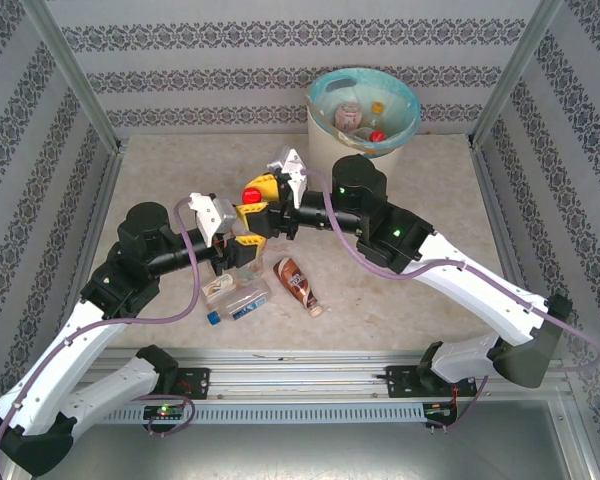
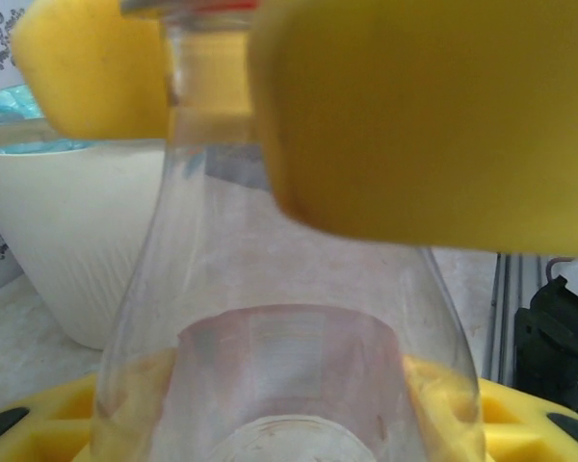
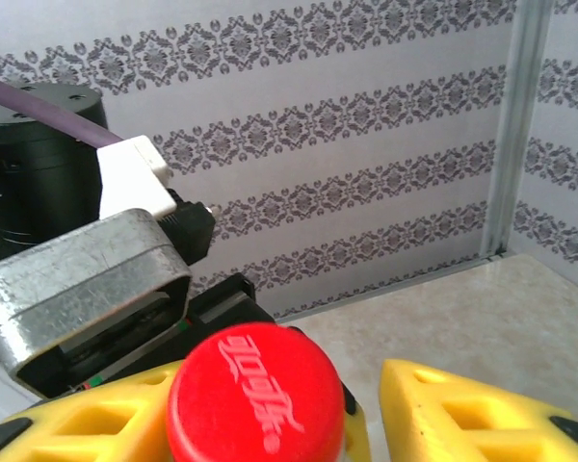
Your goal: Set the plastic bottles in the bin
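My left gripper (image 1: 242, 234) (image 2: 289, 428) is shut on the lower body of a clear bottle (image 2: 289, 289) with a red cap (image 1: 251, 192) (image 3: 255, 399), holding it above the table's middle. My right gripper (image 1: 259, 197) (image 3: 294, 409) straddles the bottle's top, and its yellow fingers (image 2: 414, 115) flank the neck. In the right wrist view a gap shows between the cap and one finger, so it is open. The bin (image 1: 325, 145) (image 2: 77, 241) stands at the back with several bottles (image 1: 351, 116) inside. A brown bottle (image 1: 297, 284) and a clear blue-capped one (image 1: 236, 301) lie on the table.
Patterned walls and metal posts (image 1: 75, 75) close in the table on three sides. The arms' bases sit on a rail (image 1: 300, 385) at the near edge. Open tabletop (image 1: 430, 190) lies to the right of the bin.
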{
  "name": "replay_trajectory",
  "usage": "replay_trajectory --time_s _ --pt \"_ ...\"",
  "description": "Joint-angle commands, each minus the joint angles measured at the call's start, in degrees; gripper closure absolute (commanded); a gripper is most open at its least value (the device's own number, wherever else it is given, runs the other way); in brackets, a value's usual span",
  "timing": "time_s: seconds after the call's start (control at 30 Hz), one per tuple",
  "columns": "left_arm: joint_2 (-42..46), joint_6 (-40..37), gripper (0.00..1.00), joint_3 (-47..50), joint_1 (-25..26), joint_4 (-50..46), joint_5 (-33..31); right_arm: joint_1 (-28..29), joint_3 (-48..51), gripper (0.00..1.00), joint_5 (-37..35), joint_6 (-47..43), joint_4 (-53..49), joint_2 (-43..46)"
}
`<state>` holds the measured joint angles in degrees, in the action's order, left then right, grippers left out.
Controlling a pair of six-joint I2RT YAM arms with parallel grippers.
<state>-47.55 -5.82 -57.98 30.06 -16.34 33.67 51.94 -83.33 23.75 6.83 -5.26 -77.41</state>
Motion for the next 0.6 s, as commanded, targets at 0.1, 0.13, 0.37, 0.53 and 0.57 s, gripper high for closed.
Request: replay_trajectory --time_s 0.1,0.13,0.37,0.53,0.57 --pt "1.47 -1.86 0.84 0.99 1.31 2.25 1.4 0.36 -2.8 0.81 1.99 1.12 0.36 -1.12" --pt "1.79 -1.77 0.82 1.17 1.31 2.28 0.69 0.35 -2.81 0.87 1.89 1.06 0.2 -1.08" --pt "5.53 0.75 0.14 4.6 1.31 8.43 -4.99 0.35 -2.87 1.0 -2.03 -1.58 -1.14 1.09" --pt "8.21 0.69 0.0 7.58 1.31 13.76 -10.88 0.18 -9.75 1.0 -15.74 -12.35 -9.16 2.17" --pt "8.35 0.48 0.0 7.69 1.33 13.92 -11.65 0.05 -11.31 1.0 -18.91 -14.55 -10.06 2.17"
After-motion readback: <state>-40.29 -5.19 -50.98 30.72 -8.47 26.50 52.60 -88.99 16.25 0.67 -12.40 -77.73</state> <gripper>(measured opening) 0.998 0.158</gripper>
